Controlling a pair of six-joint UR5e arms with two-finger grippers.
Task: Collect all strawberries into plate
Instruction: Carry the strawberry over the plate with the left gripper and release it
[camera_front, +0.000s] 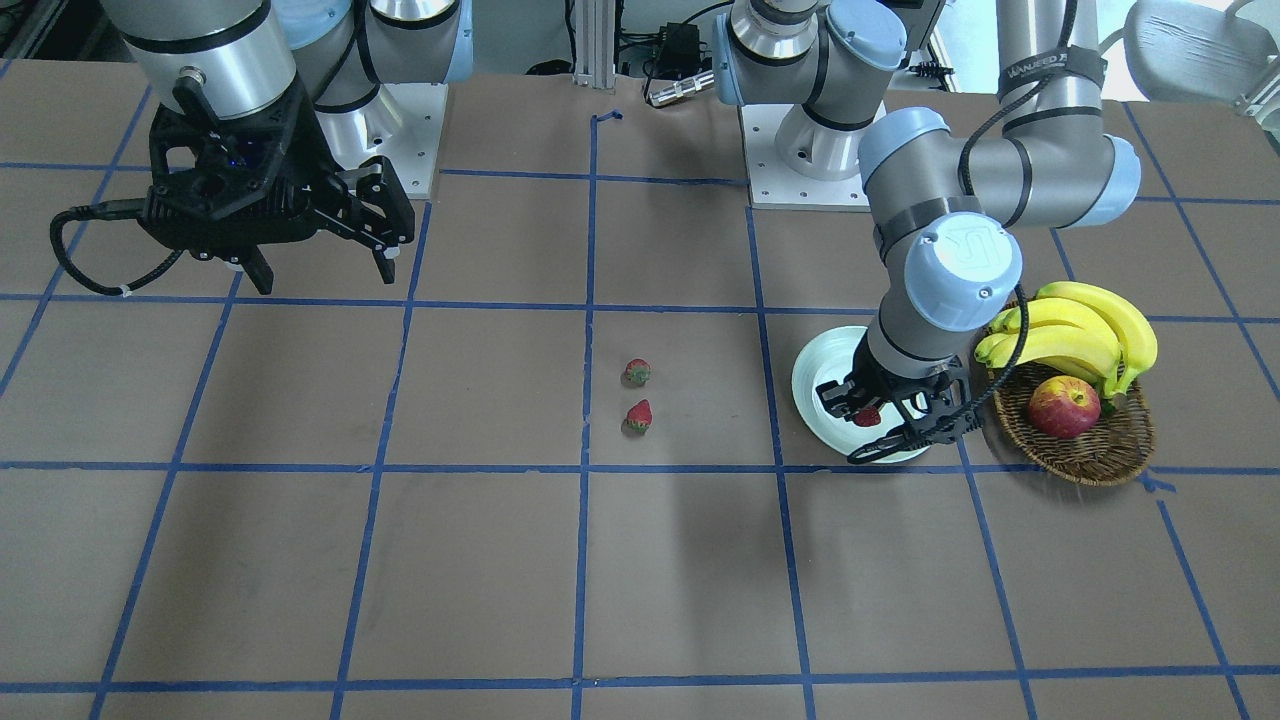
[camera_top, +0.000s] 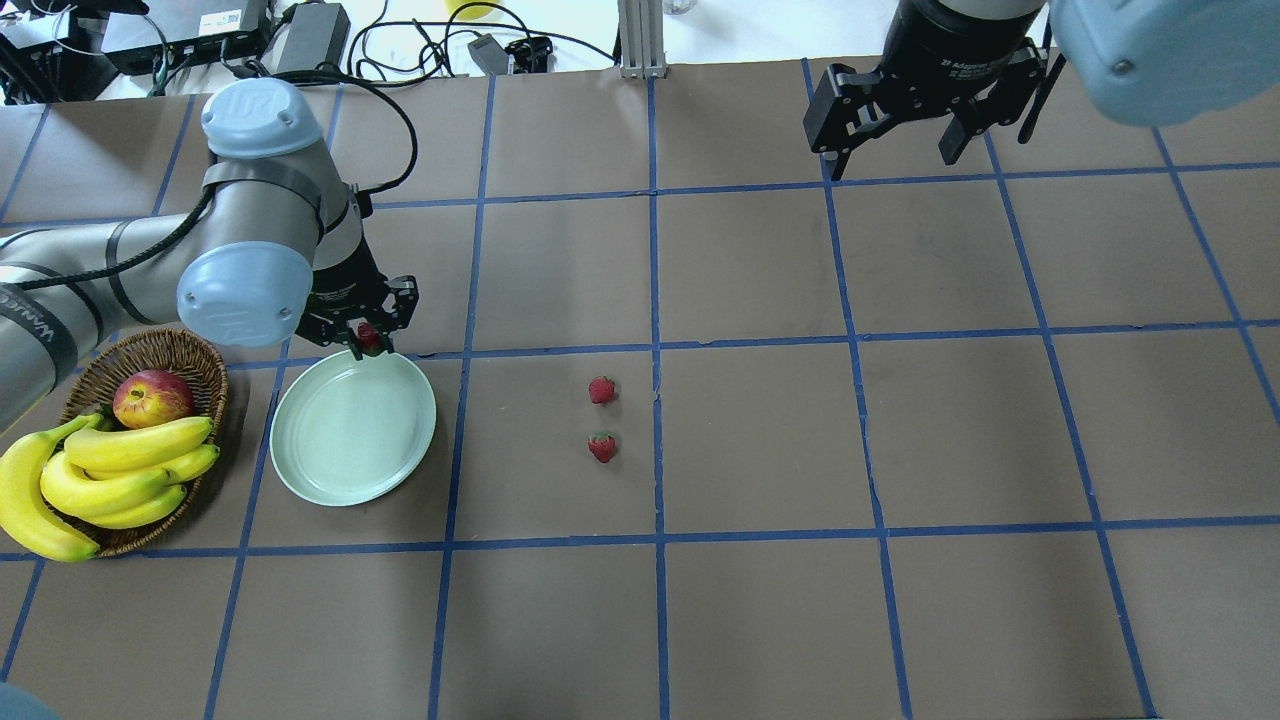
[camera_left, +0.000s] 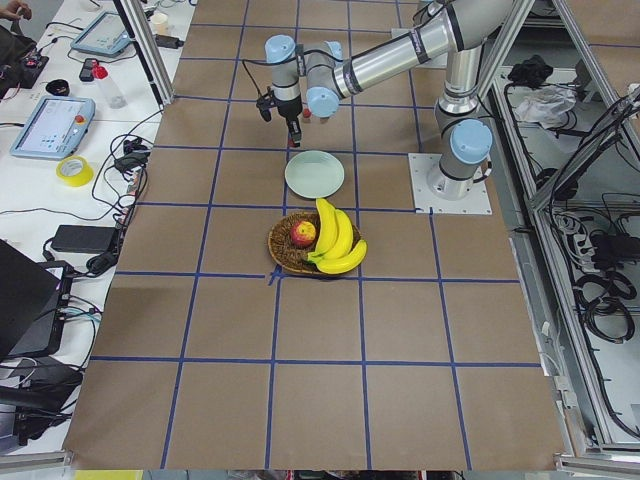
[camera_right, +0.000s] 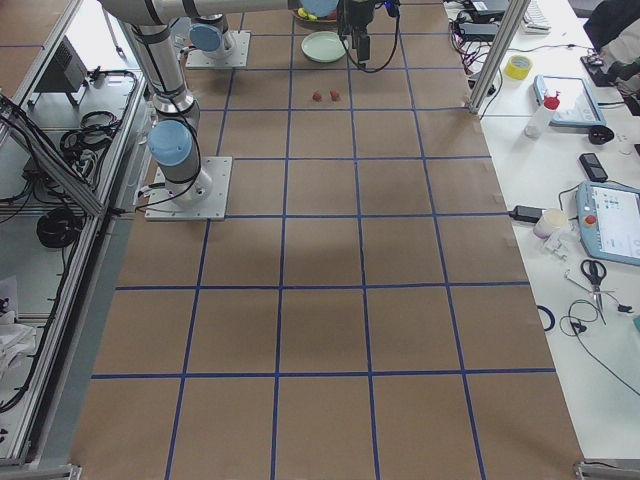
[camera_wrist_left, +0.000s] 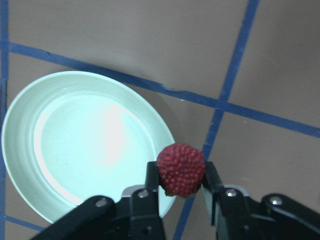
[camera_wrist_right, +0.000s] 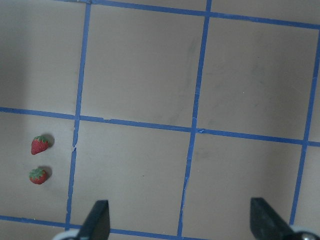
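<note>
My left gripper is shut on a red strawberry and holds it above the far rim of the pale mint-green plate. In the overhead view the gripper and its strawberry hang over the plate's far edge. Two more strawberries lie on the table near its middle, to the right of the plate. My right gripper is open and empty, high over the far right of the table. The plate itself holds nothing.
A brown wicker basket with a red-yellow apple and a bunch of bananas stands just left of the plate. The table is brown with blue tape lines. Cables and power supplies lie beyond its far edge.
</note>
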